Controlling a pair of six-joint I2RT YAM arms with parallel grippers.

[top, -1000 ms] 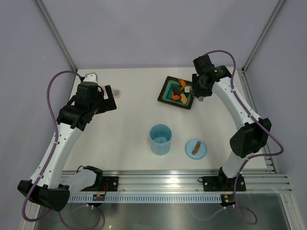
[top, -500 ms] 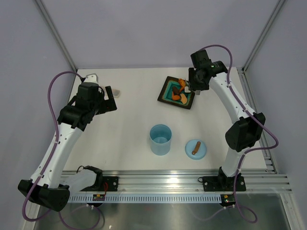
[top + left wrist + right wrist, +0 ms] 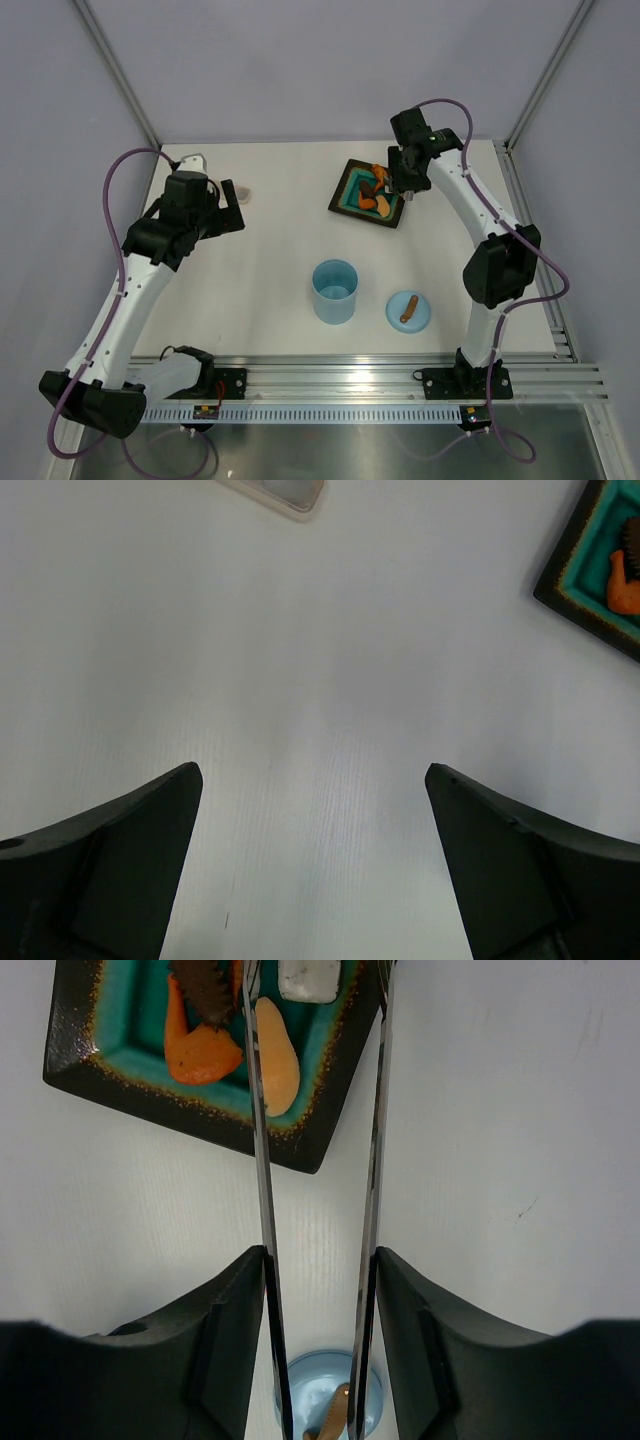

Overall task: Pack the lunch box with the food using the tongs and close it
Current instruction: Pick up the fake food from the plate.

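**Tongs held over the plate; lunch box open at the near side**

The right gripper (image 3: 318,1265) pinches the tongs (image 3: 258,1140): its jaws press from outside on the two long arms, which stay apart. In the right wrist view, one arm crosses the square teal plate (image 3: 100,1078) and lies over the food (image 3: 277,1075), orange and brown pieces heaped on the plate. The other arm runs just past the plate's corner. A small pale block (image 3: 308,978) lies between the arms at the plate's far end.

The lunch box (image 3: 334,291) stands upright and uncovered on the worktop (image 3: 270,250), well apart from the plate. Its lid (image 3: 408,310) lies just beside it, to the right, brown bar upward.

The left gripper (image 3: 310,780) hangs over bare worktop with its jaws spread wide and holding nothing. A small pale object (image 3: 275,490) lies near it.
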